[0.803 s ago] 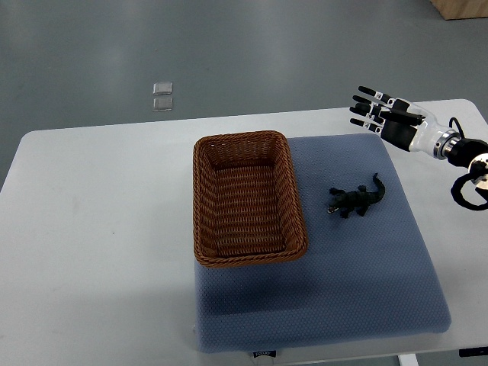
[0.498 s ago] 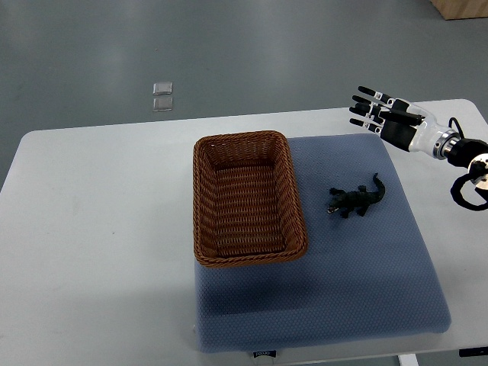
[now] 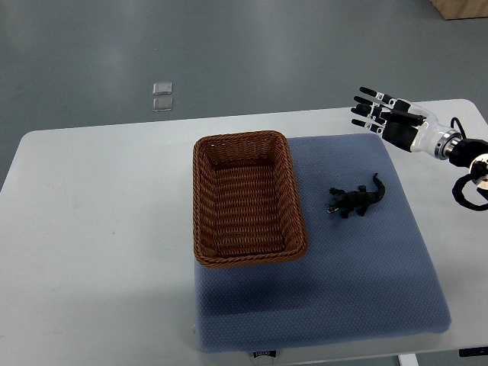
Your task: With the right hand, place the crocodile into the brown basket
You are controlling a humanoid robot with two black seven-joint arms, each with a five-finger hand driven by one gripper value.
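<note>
A small dark green toy crocodile point(image 3: 355, 197) lies on the blue mat point(image 3: 358, 267), to the right of the brown wicker basket point(image 3: 201, 200), head toward the basket and tail up to the right. The basket is empty. My right hand point(image 3: 381, 116) hovers above the table's far right part, up and to the right of the crocodile, clearly apart from it. Its fingers point(image 3: 364, 109) are spread and hold nothing. The left arm does not show.
The white table point(image 3: 99, 229) carries the mat and basket. Two small clear squares point(image 3: 162, 96) lie on the grey floor beyond the table. A black cable loop point(image 3: 467, 189) hangs by the right wrist at the frame's right edge.
The right hand has barely shifted, a touch to the right. The crocodile and basket have not moved.
</note>
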